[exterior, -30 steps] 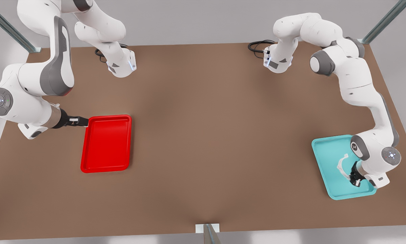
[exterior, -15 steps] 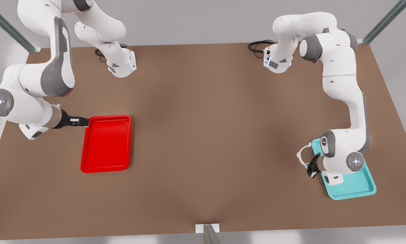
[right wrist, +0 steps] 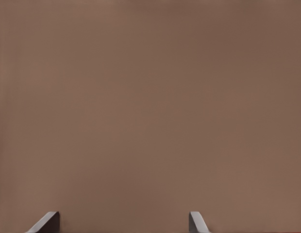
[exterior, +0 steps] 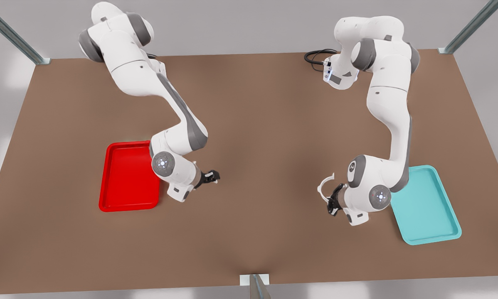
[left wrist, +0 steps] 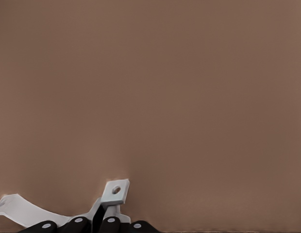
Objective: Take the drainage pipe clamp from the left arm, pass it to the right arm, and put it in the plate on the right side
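Observation:
The drainage pipe clamp (exterior: 320, 185), a thin white half-ring with end tabs, hangs above the brown table on the front view's right. My left gripper (exterior: 332, 203) is shut on its lower end, just left of the teal tray. In the left wrist view a holed tab of the clamp (left wrist: 115, 191) sticks up from the closed left gripper (left wrist: 98, 225). My right gripper (exterior: 214, 175) is open beside the right edge of the red plate (exterior: 124, 178), pointing toward the table's middle. Its fingers (right wrist: 46, 222) stand wide apart over bare table, nothing between them.
A teal tray (exterior: 430, 207) lies at the front view's right, behind the left arm's wrist. The brown table (exterior: 265, 124) stretches open between the two grippers. Both arm bases and a black cable (exterior: 315, 56) sit at the far edge.
The left arm lifted the clamp out of the teal tray and carried it toward the front view's left. The right arm swung from the red plate's left edge across to its right side.

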Available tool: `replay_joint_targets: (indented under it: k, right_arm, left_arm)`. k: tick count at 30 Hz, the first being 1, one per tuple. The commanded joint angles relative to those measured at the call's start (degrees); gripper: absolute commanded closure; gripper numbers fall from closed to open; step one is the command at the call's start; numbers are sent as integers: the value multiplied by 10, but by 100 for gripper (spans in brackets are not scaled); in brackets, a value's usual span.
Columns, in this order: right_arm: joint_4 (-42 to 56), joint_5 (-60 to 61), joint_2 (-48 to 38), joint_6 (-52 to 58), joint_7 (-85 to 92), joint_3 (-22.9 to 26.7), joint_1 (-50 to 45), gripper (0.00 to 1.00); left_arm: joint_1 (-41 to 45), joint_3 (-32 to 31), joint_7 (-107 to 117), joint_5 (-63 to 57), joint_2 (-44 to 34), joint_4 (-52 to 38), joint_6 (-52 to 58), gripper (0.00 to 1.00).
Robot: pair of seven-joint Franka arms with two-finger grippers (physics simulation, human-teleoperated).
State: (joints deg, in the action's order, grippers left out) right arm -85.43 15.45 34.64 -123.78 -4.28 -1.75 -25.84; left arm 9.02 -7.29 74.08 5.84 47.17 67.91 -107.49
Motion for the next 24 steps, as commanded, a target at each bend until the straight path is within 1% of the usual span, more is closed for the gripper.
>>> replay_joint_targets:
  k: [1, 5, 6, 10, 16, 24]
  right_arm:
    - [-6, 55, 10, -210, -5, 0, -21, 0]
    - [-25, 56, 10, -245, -5, 0, -53, 0]
    - [-33, 55, 9, -261, -1, -7, -56, 0]
    - [-32, 50, 12, -274, 6, -29, -71, 0]
    - [-22, 52, 24, -294, 6, -35, -86, 0]
    - [5, 51, 65, -320, 6, -43, -100, 0]
  left_arm:
    - [9, 0, 275, 25, 2, -14, 19, 79]
    - [25, -8, 350, 50, 11, -38, 9, 79]
    - [35, -8, 356, 59, 11, -45, 9, 79]
    - [71, -10, 351, 60, 28, -81, -8, 79]
    - [131, -6, 360, 60, 45, -107, -15, 79]
    - [147, -6, 361, 60, 50, -119, -16, 79]
